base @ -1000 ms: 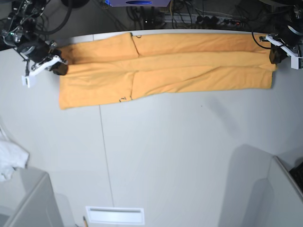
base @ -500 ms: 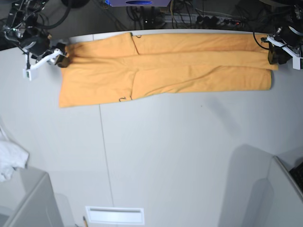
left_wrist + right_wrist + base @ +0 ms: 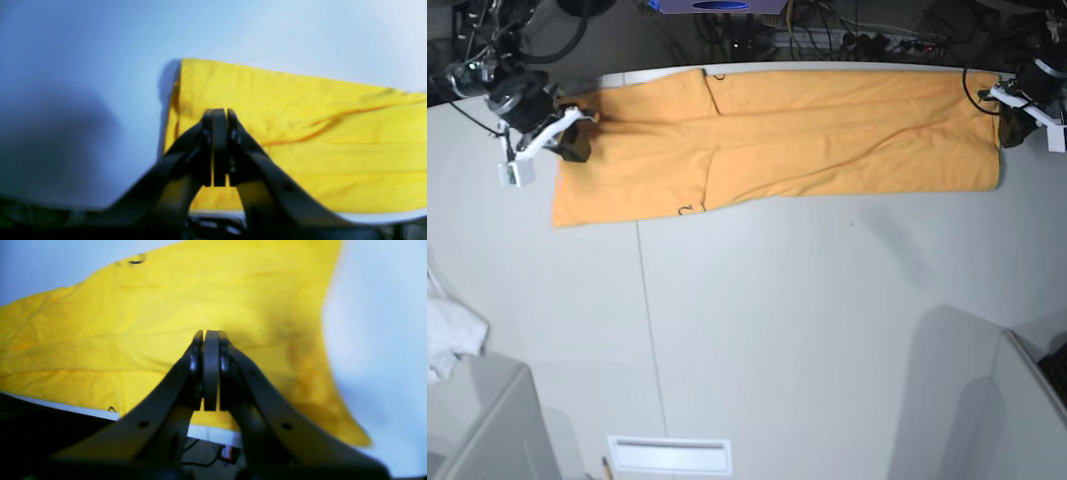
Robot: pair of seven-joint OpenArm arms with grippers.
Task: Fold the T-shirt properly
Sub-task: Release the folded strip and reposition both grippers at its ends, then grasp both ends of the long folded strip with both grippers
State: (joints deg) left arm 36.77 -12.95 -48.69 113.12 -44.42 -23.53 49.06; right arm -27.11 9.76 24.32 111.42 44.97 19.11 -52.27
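Note:
The T-shirt (image 3: 827,140) is a light-orange strip folded lengthwise, lying flat along the table's far edge. It also fills the left wrist view (image 3: 317,133) and the right wrist view (image 3: 100,323). Thin black lettering (image 3: 687,210) peeks out at a fold. My right gripper (image 3: 577,148) hovers over the shirt's left end, jaws shut (image 3: 211,335), with no cloth visible between them. My left gripper (image 3: 1010,130) sits at the shirt's right end, just inside the hem. It is also shut (image 3: 219,113), with nothing seen pinched.
A small white cloth (image 3: 447,340) lies at the left edge. Grey bins stand at the front left (image 3: 487,430) and front right (image 3: 1027,400). A white slotted plate (image 3: 670,455) sits at the front. Cables (image 3: 827,35) run behind the table.
Both grippers let go of the shirt's ends and shut again. The right gripper went back, then came forward and inward over the cloth. The shirt's right end settled flat.

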